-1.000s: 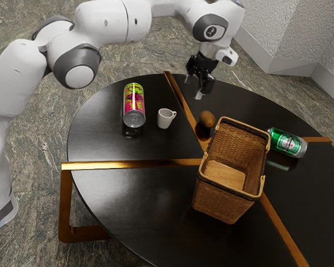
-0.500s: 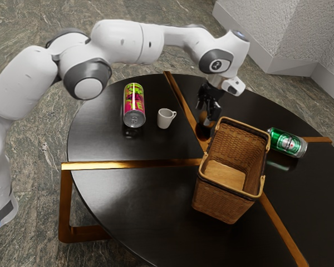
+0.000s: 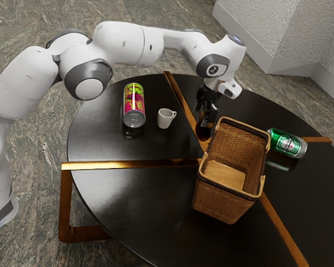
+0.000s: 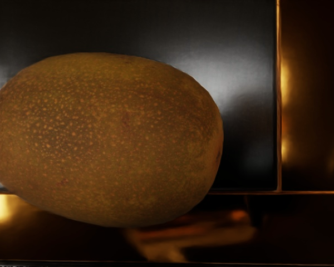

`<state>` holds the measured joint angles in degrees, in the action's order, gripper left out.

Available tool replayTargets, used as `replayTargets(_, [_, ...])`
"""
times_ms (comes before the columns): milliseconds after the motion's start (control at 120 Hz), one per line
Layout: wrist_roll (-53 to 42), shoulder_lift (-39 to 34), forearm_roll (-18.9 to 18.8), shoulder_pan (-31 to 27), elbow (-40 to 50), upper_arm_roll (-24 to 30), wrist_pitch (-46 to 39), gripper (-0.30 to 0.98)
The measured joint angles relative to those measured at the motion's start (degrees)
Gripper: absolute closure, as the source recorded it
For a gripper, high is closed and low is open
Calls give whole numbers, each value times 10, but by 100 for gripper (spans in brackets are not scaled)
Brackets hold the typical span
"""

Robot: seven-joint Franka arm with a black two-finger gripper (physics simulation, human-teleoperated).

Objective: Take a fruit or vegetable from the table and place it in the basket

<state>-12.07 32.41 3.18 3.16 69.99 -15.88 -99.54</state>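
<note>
Over the black table (image 3: pixel 128 194), just beside the basket (image 3: pixel 220 206), the gripper (image 3: pixel 207 117) pointed down at the fruit (image 4: pixel 106 139). It hid most of the fruit in the exterior view, and whether it was open or closed I could not tell. The wrist view gave the fruit close under the hand: an oval, brown-green thing with pale speckles, lying by a gold strip (image 3: pixel 178 100) of the tabletop. It was outside the basket and, as far as that dim spot let me judge, on the table.

The basket stood upright, its wicker mouth facing up. Toward the exterior view's left from the gripper, a white cup (image 3: pixel 165 118) stood near, its handle toward the gripper. Beyond the cup on that side was a bright can (image 3: pixel 134 103), and past the basket, at the exterior view's right, lay a green can (image 3: pixel 288 143).
</note>
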Motion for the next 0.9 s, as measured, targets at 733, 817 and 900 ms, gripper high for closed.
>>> replayTargets(733, [-13, 28, 0, -15, -34, 1, -48, 2])
replayTargets(817, [-14, 32, 1, -16, -34, 2, -53, 2])
replayTargets(900, [-14, 36, 1, -16, -35, 3, -61, 2])
